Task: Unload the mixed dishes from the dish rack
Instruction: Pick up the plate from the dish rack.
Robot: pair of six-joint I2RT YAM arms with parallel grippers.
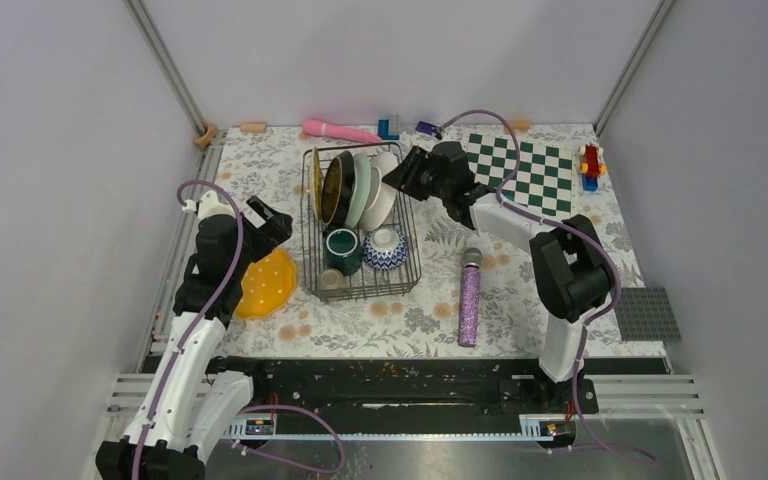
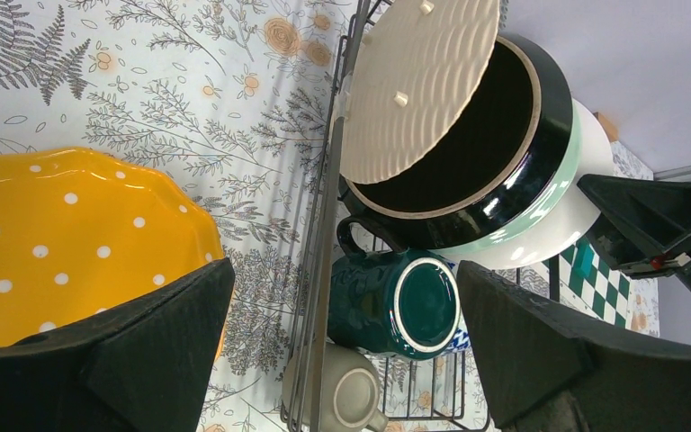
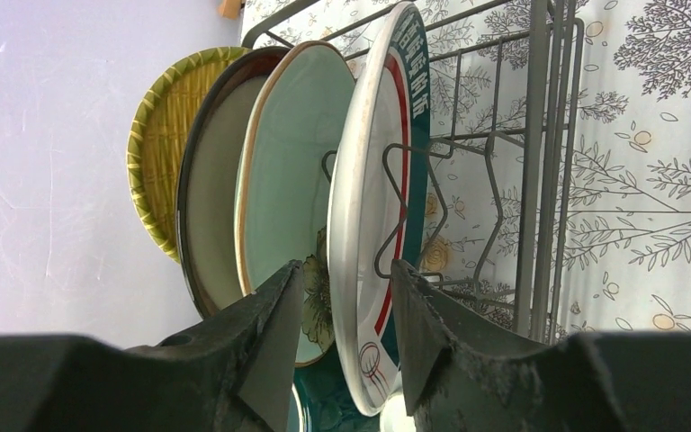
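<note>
The black wire dish rack (image 1: 312, 225) holds upright plates at its far end: a yellow woven one (image 3: 157, 135), a dark-rimmed one (image 3: 211, 198), a pale green one (image 3: 292, 153) and a white plate with a green-red rim (image 3: 369, 180). My right gripper (image 3: 345, 267) straddles the white plate's rim, closing, with a gap showing on the left side. A teal mug (image 2: 414, 306), a patterned bowl (image 1: 386, 248) and a greyish cup (image 2: 346, 396) lie at the rack's near end. A yellow dotted plate (image 1: 265, 283) rests on the table left of the rack. My left gripper (image 1: 275, 222) hovers wide open and empty just left of the rack.
A glittery purple cylinder (image 1: 470, 298) lies right of the rack. A green-white chessboard (image 1: 525, 172) sits at the back right beside a small toy (image 1: 590, 165). A pink object (image 1: 338, 130) lies along the back wall, and a grey baseplate (image 1: 646, 313) at the right edge.
</note>
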